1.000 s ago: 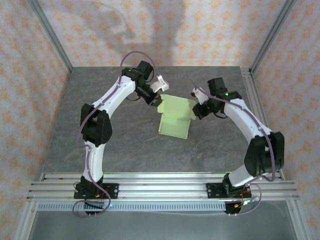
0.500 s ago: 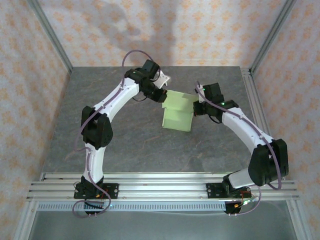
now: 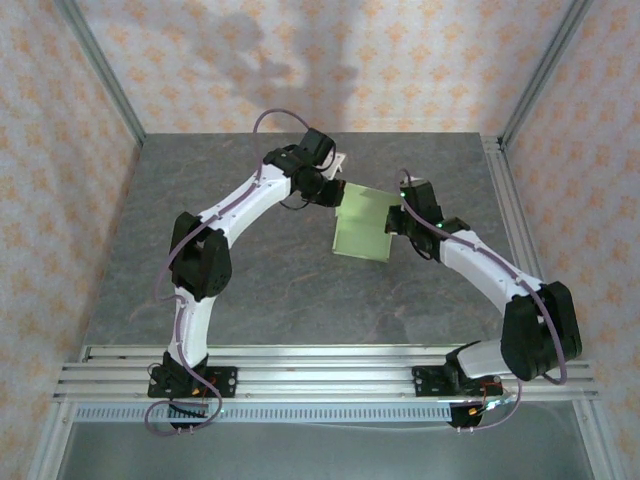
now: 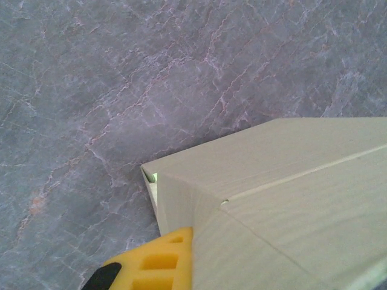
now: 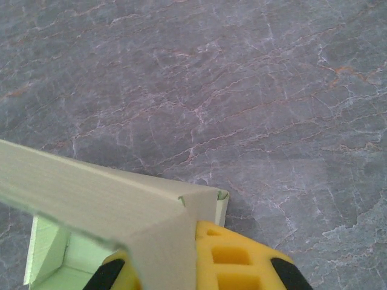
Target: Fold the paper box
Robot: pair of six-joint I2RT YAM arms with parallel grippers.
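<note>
My left tool (image 3: 336,193) is closed tight on the far left corner of the paper box (image 3: 365,222). In its wrist view one yellow finger (image 4: 151,264) lies against the card's edge, with the rest of the grip hidden beneath the card. My right tool (image 3: 396,222) is also fully closed. In its wrist view the card passes between its two yellow fingers (image 5: 237,257), so I take it to be pinching the right edge.

The box hangs between my two tools, right of centre and toward the far side of the table (image 3: 250,270). I cannot tell how much of its near edge rests on the stone.

A second ago the card sat nearer the middle. From above it showed a wide upper panel standing out over a narrower lower one. Since then my left arm has reached further to the right and my right wrist has swung inward. The card has travelled with them and now looks like one plain, slightly tilted rectangle. Creased panels meet at a corner under each tool.

I judge that the raised panel has not yet been brought down onto the body, so the fold is still unfinished. The box is not closed yet, because the right wrist view looks into an open pocket (image 5: 57,257) on its underside. If either pinch slips, I expect the panel to spring back.
</note>
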